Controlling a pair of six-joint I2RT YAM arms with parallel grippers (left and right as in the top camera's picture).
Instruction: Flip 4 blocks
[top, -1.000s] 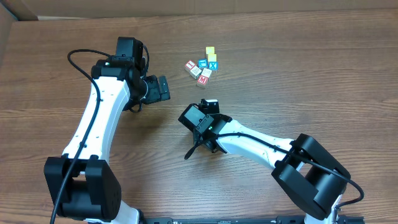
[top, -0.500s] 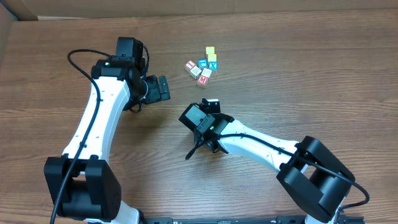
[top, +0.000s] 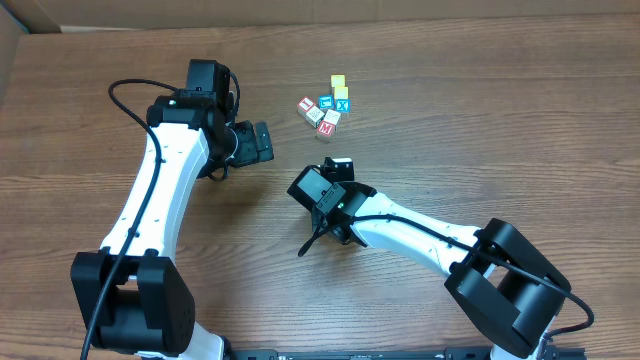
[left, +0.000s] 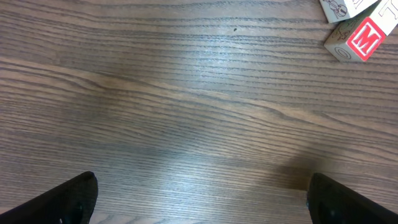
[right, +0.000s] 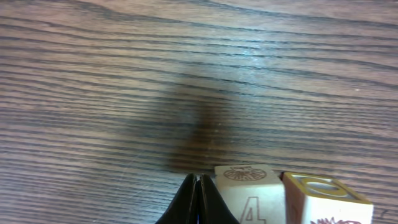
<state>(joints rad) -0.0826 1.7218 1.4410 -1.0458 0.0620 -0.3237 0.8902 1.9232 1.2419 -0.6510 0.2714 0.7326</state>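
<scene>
A cluster of small alphabet blocks (top: 325, 110) lies at the table's far middle, the red M block (top: 325, 128) nearest the arms. My left gripper (top: 262, 143) hovers left of the cluster, wide open and empty. In the left wrist view the M block (left: 364, 38) sits at the top right, far from the left gripper (left: 202, 202). My right gripper (right: 197, 182) is shut on nothing, its tips low over the wood. Right beside it stand a pale block with a 4 (right: 249, 193) and a yellow-bordered block (right: 326, 199); the right arm hides both from above.
Two plain yellow cubes (top: 339, 87) sit at the far side of the cluster. The right arm's wrist (top: 320, 190) lies across the middle of the wooden table (top: 480, 120). A cardboard edge (top: 10, 50) shows at the far left.
The rear links of the right arm have shifted slightly to the right. Both grippers and the blocks stay where they were.
</scene>
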